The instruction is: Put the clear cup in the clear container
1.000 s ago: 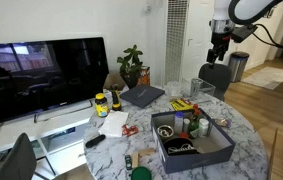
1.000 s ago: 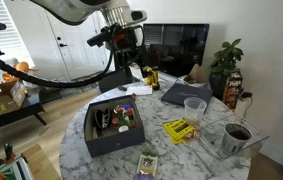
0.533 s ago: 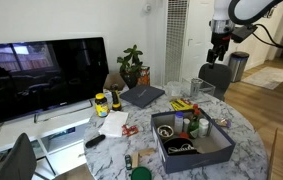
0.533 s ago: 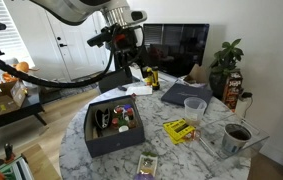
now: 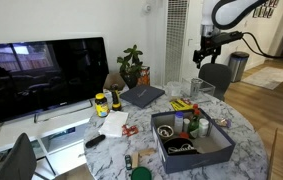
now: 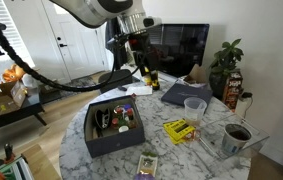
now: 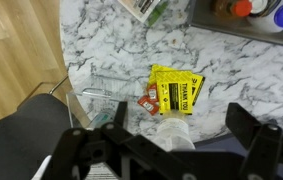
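Note:
The clear cup (image 5: 173, 90) (image 6: 193, 108) stands upright on the marble table beside the yellow packet (image 7: 176, 88). In the wrist view the clear cup (image 7: 168, 131) shows straight below, between my fingers. The clear container (image 5: 198, 88) (image 6: 238, 137) (image 7: 94, 103) stands near the table's edge, next to the cup. My gripper (image 5: 205, 55) (image 6: 140, 60) (image 7: 169, 142) is open and empty, and it hangs high above this end of the table.
A big dark grey box (image 5: 193, 143) (image 6: 112, 133) full of small items takes the middle of the table. The box's lid (image 5: 143, 96), a yellow-labelled jar (image 5: 101, 103), a plant (image 6: 224, 65) and a TV (image 5: 43, 75) are at the far side. A chair (image 5: 215, 76) stands by the edge.
My gripper has moved a little sideways over the cup and container end. Nothing on the table has moved.

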